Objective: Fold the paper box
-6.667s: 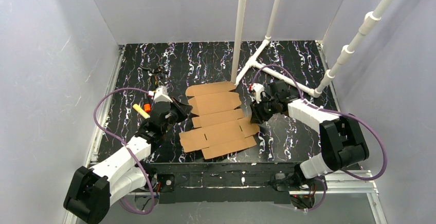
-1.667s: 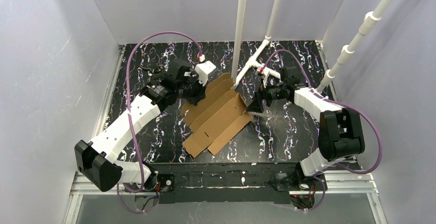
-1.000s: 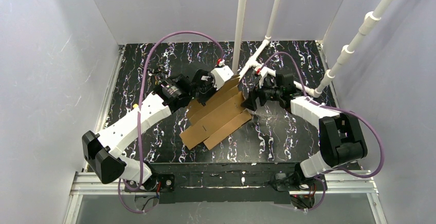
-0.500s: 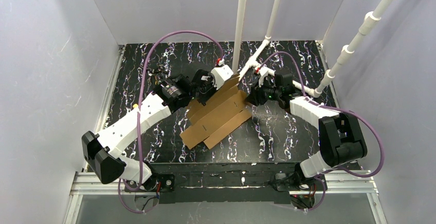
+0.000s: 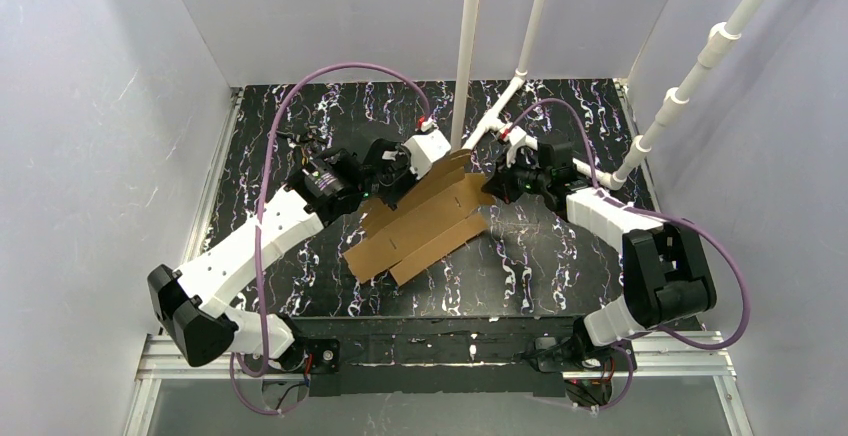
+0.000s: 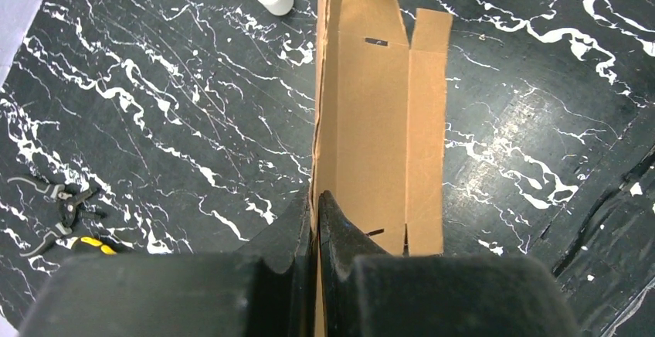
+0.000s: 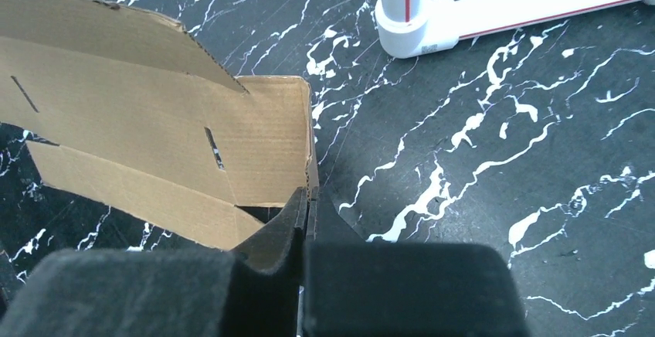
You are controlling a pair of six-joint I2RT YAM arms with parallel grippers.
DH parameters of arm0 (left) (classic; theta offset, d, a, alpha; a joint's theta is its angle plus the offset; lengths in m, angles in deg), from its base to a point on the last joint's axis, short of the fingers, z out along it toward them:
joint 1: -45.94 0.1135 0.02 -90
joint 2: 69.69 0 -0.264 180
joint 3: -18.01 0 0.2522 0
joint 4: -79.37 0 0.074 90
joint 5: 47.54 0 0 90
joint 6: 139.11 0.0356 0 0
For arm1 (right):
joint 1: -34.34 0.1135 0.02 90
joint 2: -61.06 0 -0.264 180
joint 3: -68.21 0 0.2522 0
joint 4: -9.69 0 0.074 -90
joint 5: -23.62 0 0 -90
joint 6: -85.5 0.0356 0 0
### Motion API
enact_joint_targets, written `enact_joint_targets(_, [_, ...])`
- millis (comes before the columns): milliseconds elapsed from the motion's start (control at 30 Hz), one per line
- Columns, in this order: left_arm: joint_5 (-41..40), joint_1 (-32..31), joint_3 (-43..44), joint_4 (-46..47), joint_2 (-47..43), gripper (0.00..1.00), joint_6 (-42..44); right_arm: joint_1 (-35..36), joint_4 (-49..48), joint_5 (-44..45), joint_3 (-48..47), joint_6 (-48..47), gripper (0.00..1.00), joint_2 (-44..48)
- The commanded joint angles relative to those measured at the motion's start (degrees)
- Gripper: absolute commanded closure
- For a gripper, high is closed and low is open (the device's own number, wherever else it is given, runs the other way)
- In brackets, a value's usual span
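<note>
Right claw (image 5: 494, 187): now pinched onto the right edge of the paper box (image 5: 425, 224) (it gaped a second ago).
Left claw (image 5: 404, 170): clamped on its far-left edge.
Arms: two, reaching inward.
Count: one sheet, mid-worktop (image 5: 560, 256), partly lifted.

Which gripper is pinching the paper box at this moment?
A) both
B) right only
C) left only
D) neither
A: in the wrist views, the left gripper and the right gripper are each shut on an edge of the paper box.

Paper box (image 5: 425, 221) between left pincer (image 6: 315, 202) and right pincer (image 7: 307, 195) — cutters (image 6: 60, 204) behind-left
</note>
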Motion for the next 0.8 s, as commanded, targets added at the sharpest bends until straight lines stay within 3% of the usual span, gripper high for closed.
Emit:
enact_joint_targets(0, [5.52, -0.25, 1.03, 0.33, -2.53, 1.0, 1.82, -0.58, -4.09, -1.42, -0.25, 2.82, 0.99, 3.98])
enact_joint_targets(300, [7.77, -0.28, 6.27, -2.65, 0.96, 1.0, 1.66, -0.58, -15.11, 0.66, 4.4, 5.23, 0.99, 5.95])
enact_joint_targets(467, [9.75, -0.22, 7.36, -2.91, 2.73, 1.0, -0.43, -0.58, -19.99, 0.94, 7.72, 2.0, 0.99, 5.81])
enact_joint_targets(767, [11.83, -0.2, 2.2, -0.19, 1.97, 1.0, -1.29, -1.08, -26.37, 0.21, 13.12, -0.42, 0.99, 6.24])
